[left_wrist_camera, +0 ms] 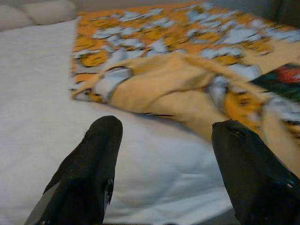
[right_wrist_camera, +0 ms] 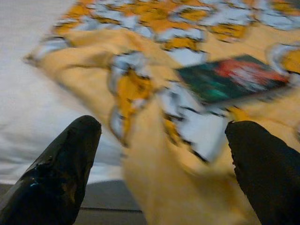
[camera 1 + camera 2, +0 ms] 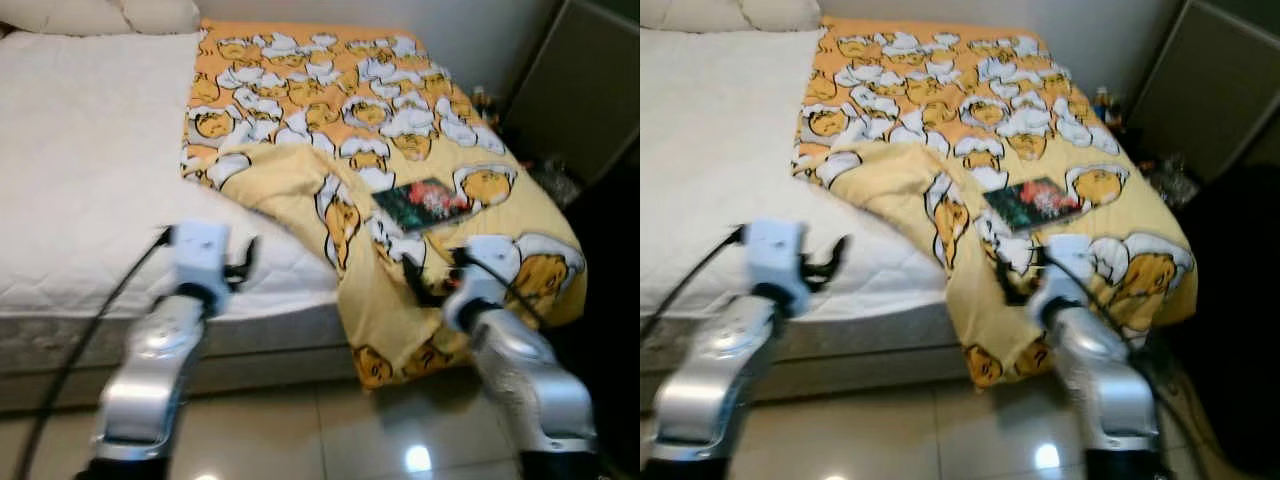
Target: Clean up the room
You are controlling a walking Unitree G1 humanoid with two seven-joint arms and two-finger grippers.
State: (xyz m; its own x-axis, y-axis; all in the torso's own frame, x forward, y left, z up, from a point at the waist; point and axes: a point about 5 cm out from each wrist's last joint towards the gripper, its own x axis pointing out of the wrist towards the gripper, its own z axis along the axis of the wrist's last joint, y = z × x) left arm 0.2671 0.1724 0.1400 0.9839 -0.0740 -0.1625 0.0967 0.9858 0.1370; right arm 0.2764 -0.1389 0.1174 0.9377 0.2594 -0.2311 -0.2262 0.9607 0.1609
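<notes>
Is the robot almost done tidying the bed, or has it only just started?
Only just started, it seems. Nothing looks tidied yet: the yellow-orange cartoon-print blanket lies rumpled, folded back and hanging off the white quilted mattress, and a dark green and red book rests on it. The left gripper and right gripper are open, holding nothing, raised toward the bed edge.

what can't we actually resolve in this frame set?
- Book on the blanket: cover text unreadable in both eye views, too small; motion-blurred in the right wrist view.
- Small items by the wall beyond the bed's far corner: too small and dim to identify.
- Dark area right of the bed: shadowed, contents unclear.
- Pillows: cut off by the top edge.
- Left gripper and right gripper: open, touching nothing.
</notes>
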